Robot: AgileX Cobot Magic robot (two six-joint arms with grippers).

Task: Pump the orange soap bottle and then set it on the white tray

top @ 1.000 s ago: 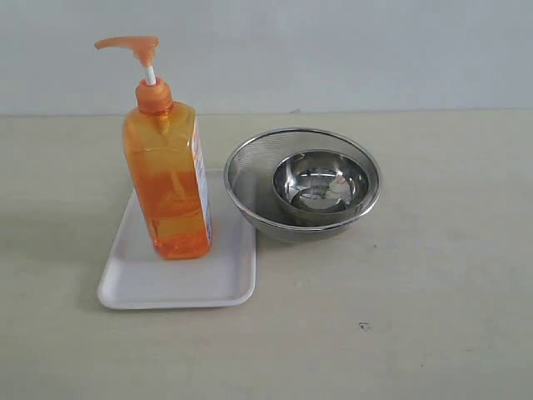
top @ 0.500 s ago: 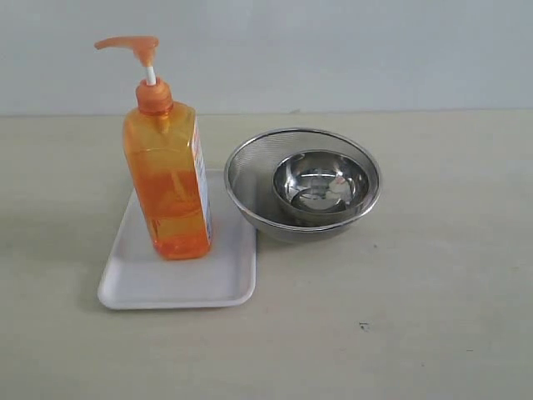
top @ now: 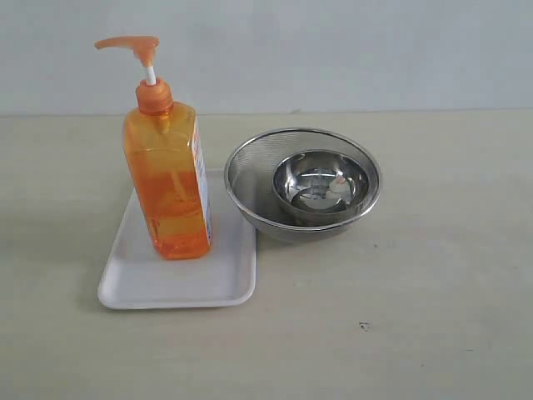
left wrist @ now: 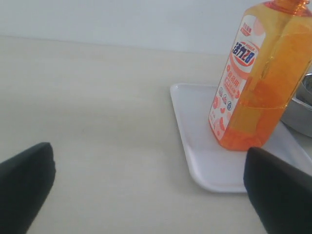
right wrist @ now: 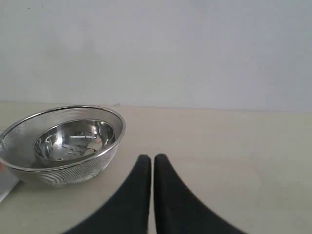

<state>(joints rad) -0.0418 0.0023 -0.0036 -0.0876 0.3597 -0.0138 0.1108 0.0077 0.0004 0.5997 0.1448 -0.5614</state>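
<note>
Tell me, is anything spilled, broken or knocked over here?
Nothing stands out. The orange soap bottle stands upright on the white tray, and the small steel bowl sits neatly inside the mesh bowl. No spill or damage shows.

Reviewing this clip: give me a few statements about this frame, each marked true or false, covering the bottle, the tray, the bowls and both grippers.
1. The bottle stands upright on the tray. True.
2. The left gripper is shut on the bottle. False: it is open, holds nothing and is clear of the bottle.
3. A small steel bowl sits inside the mesh bowl. True.
4. The right gripper is open. False: its jaws are shut together with nothing between them.
</note>
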